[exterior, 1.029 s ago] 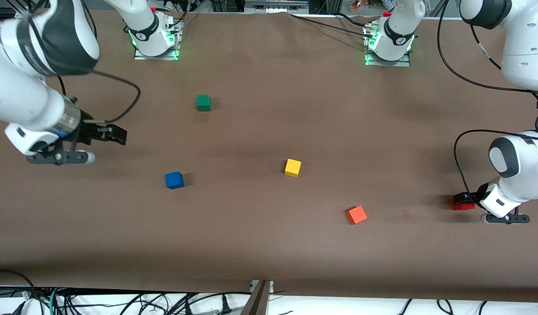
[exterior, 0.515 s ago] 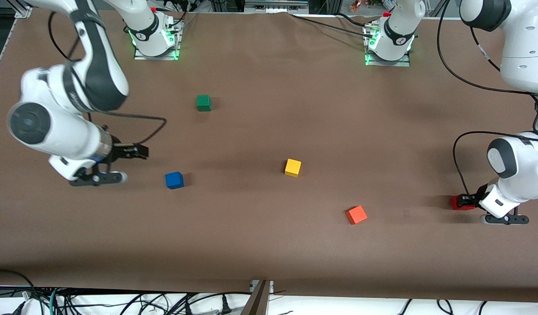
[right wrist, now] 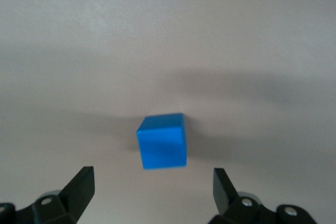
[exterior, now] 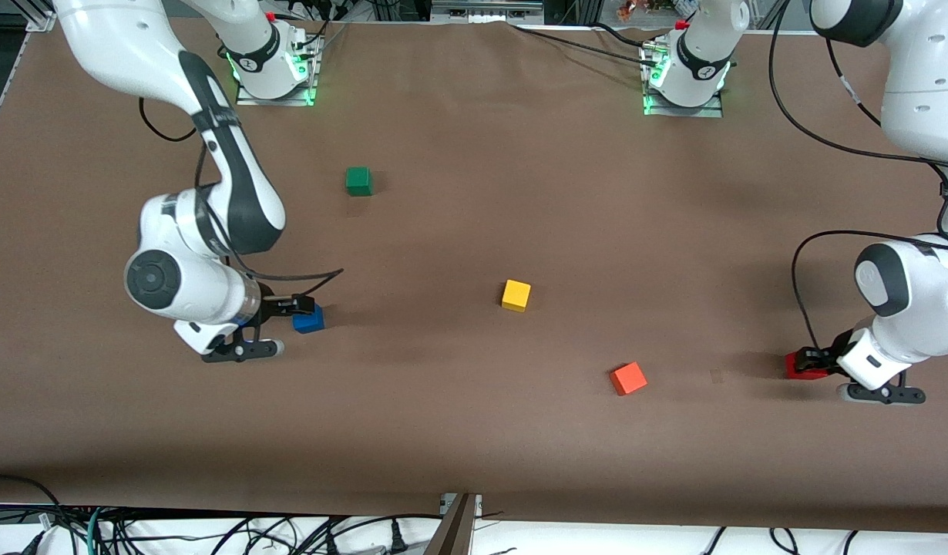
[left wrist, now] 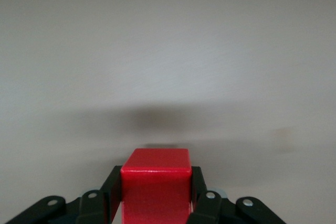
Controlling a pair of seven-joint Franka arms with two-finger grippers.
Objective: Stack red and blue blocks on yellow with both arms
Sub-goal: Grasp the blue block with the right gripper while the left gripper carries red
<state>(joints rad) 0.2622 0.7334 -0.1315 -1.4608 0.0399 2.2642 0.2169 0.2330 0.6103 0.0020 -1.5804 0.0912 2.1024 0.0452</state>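
Front view: nothing stacked yet | yellow cube [exterior: 516, 295] bare mid-worktop [exterior: 474, 432] | left gripper [exterior: 811, 359] clenched on red cube [left wrist: 156, 182] at the left arm's end, seemingly just off the surface | right gripper [right wrist: 152, 192] spread wide over blue cube [right wrist: 162, 141], not yet grasping | left to do: both placements

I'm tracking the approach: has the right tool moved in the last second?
Yes. The right tool has come toward the blue block and is now over it, open; the block itself stayed put.
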